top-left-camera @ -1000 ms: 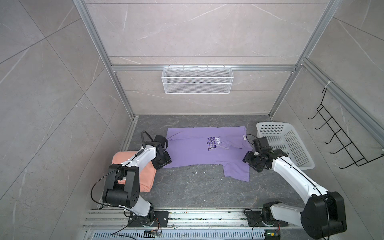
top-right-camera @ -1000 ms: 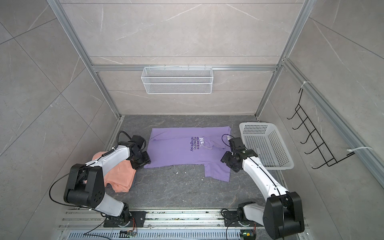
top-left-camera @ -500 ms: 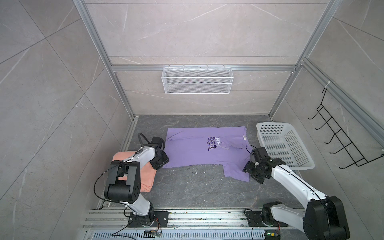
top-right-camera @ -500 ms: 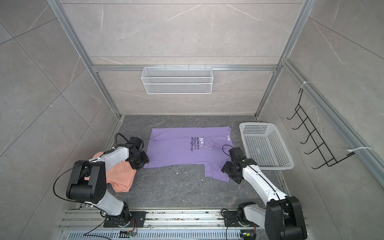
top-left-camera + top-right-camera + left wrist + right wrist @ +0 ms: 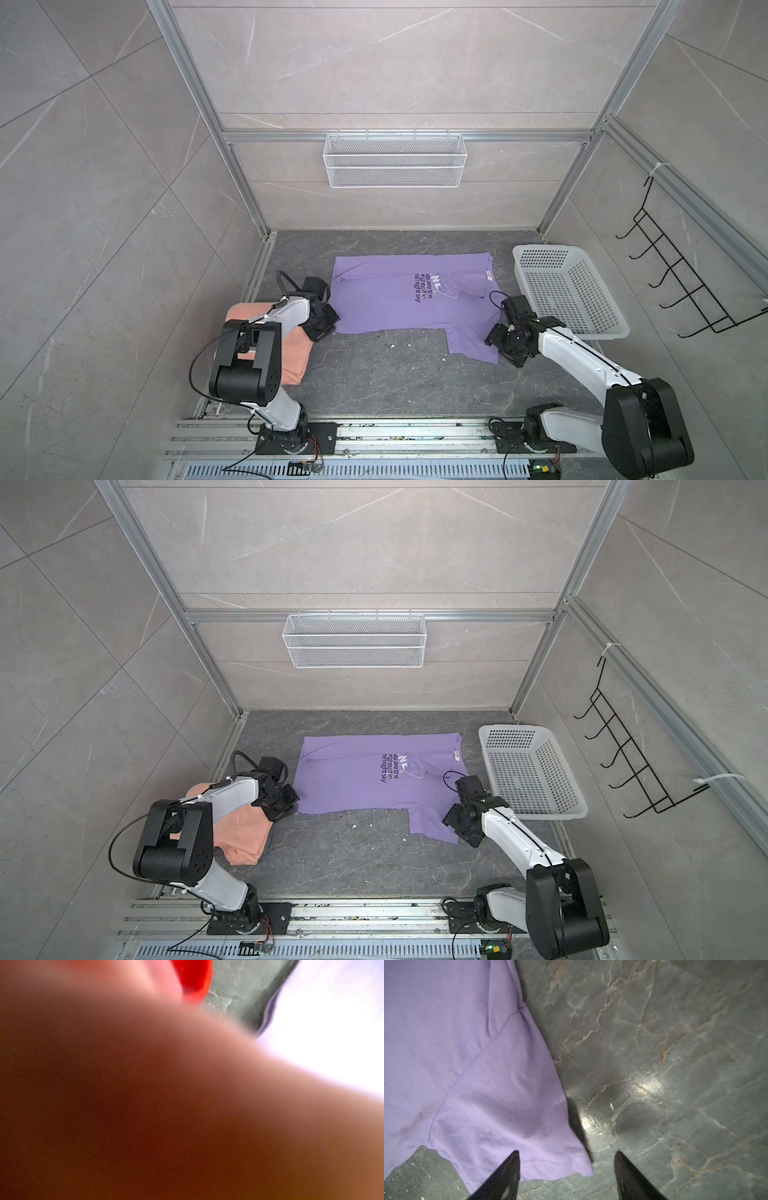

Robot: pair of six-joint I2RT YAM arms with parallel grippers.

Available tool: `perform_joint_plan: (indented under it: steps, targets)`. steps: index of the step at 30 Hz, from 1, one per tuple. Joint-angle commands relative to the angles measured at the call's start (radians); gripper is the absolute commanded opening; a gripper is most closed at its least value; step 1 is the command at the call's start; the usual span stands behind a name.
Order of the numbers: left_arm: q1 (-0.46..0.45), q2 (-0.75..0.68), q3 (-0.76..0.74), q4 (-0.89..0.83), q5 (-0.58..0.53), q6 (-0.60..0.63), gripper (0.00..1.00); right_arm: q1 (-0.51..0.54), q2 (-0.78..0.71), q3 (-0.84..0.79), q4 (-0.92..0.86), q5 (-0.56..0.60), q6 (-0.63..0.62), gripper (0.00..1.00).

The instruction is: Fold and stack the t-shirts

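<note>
My left claw [image 5: 330,323] is clenched at the near-left corner of the spread purple shirt [image 5: 386,299]; whether it pinches cloth I cannot tell. My right claw [image 5: 566,1154] gapes over its near-right sleeve [image 5: 508,1115]. The peach shirt [image 5: 291,353] lies folded, left.

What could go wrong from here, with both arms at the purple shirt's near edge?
The left tool is shut at a corner of the purple t-shirt, yet its wrist view is blurred: it may have missed the cloth. The right tool stands open around only the hem corner of the sleeve; closing there might lift the sleeve alone and skew the fold.
</note>
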Motion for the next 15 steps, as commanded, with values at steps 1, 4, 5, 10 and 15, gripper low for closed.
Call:
perform_joint_plan:
  steps: [1, 4, 5, 10, 15]
  targets:
    - [0.006, -0.045, 0.015, -0.005, 0.028, 0.011, 0.0, 0.008, -0.012, -0.048, -0.027, 0.009, 0.032, 0.71]
    - [0.007, -0.063, 0.019, -0.006, 0.034, 0.016, 0.0, 0.011, -0.012, -0.093, 0.028, -0.023, 0.041, 0.7]
    - [0.007, -0.069, 0.021, -0.006, 0.035, 0.018, 0.0, 0.015, -0.009, -0.1, 0.037, -0.028, 0.048, 0.69]
    - [0.007, -0.109, 0.022, -0.008, 0.035, 0.018, 0.0, 0.071, 0.028, -0.103, 0.029, 0.006, 0.085, 0.64]
    - [0.007, -0.139, 0.021, -0.02, 0.03, 0.024, 0.0, 0.133, 0.087, -0.07, 0.038, 0.041, 0.116, 0.23]
